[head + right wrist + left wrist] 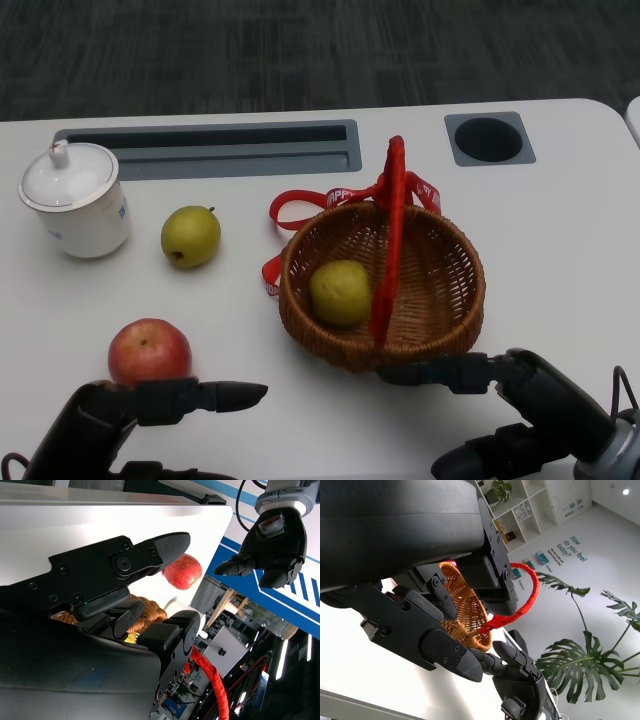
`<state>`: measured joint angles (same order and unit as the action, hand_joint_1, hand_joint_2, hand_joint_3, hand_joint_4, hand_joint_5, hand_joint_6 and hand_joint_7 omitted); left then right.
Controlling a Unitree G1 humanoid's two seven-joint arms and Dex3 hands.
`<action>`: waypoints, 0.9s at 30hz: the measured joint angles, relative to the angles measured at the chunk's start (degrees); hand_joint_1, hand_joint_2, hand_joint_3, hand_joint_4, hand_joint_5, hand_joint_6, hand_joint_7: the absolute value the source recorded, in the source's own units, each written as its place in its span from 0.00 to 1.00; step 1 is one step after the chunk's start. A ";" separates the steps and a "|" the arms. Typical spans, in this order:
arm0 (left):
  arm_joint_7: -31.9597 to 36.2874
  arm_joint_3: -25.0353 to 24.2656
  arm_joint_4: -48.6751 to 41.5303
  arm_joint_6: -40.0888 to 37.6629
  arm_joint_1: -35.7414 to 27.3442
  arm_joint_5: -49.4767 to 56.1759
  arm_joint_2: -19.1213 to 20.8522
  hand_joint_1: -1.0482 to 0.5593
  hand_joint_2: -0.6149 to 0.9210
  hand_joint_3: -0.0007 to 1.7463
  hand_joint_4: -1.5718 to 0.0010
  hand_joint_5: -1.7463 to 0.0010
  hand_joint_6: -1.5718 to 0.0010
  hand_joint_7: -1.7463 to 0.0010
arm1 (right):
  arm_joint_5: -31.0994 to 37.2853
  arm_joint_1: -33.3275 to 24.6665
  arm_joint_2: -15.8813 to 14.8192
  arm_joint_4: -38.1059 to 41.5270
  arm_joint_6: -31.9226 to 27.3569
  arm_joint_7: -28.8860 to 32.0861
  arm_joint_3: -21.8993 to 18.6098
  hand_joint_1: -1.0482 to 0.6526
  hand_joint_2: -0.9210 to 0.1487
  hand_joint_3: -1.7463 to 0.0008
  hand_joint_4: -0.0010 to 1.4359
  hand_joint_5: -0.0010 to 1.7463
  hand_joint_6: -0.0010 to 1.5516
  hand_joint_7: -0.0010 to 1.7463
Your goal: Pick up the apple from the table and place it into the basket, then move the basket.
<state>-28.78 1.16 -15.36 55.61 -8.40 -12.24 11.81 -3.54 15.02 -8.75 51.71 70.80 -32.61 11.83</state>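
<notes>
The apple (149, 351) is seen on the surface (560, 230), untouched, just beyond the left hand (150, 405), whose fingers are spread and hold nothing, while the right hand (500, 410), likewise open and empty, is placed just before the basket (420, 330), well right of the apple.

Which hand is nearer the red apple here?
Left. The left hand sits just in front of the apple, fingers extended beside it. The right hand is across the table, at the basket.
</notes>
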 measured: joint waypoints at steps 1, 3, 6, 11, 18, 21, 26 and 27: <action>0.00 0.00 0.00 0.00 0.00 0.00 0.00 0.43 0.87 0.00 0.35 1.00 0.41 1.00 | -0.01 0.00 0.00 0.00 -0.01 -0.02 0.00 0.28 0.06 1.00 0.48 0.00 0.41 0.00; 0.00 0.00 0.00 0.00 0.02 0.00 0.00 0.42 0.87 0.00 0.35 1.00 0.41 1.00 | -0.03 0.00 0.00 0.00 -0.06 -0.09 -0.02 0.28 0.06 1.00 0.48 0.00 0.41 0.00; 0.00 0.01 0.00 0.00 0.07 0.00 0.00 0.42 0.87 0.00 0.35 1.00 0.40 1.00 | -0.03 0.00 0.00 0.00 -0.10 -0.13 -0.10 0.28 0.06 1.00 0.49 0.00 0.41 0.00; 0.00 0.06 0.01 0.00 0.11 -0.01 -0.01 0.43 0.87 0.00 0.36 1.00 0.41 1.00 | 0.01 -0.01 0.00 0.00 -0.04 -0.12 -0.45 0.28 0.06 1.00 0.49 0.00 0.41 0.00; 0.00 0.06 0.02 0.00 0.10 -0.03 0.00 0.42 0.87 0.00 0.36 1.00 0.41 1.00 | 0.18 -0.02 0.00 -0.18 -0.04 -0.10 -0.72 0.27 0.05 1.00 0.49 0.00 0.41 0.00; 0.00 0.06 0.01 0.00 0.13 -0.02 0.00 0.42 0.87 0.00 0.36 1.00 0.41 1.00 | 0.20 -0.02 0.00 -0.24 -0.04 -0.11 -0.80 0.27 0.05 1.00 0.49 0.00 0.41 0.00; 0.01 0.06 0.02 0.00 0.30 0.10 -0.01 0.42 0.87 0.00 0.36 1.00 0.41 1.00 | 0.19 -0.02 0.00 -0.30 0.00 -0.11 -1.11 0.27 0.06 1.00 0.49 0.00 0.40 0.00; 0.01 0.07 0.01 0.00 0.33 0.13 -0.01 0.42 0.87 0.00 0.36 1.00 0.41 1.00 | 0.19 -0.02 0.00 -0.30 0.03 -0.11 -1.18 0.27 0.06 1.00 0.49 0.00 0.41 0.00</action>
<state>-28.77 1.23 -15.34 55.61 -8.07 -12.11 11.79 -3.35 15.00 -8.75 51.41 70.82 -32.72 10.64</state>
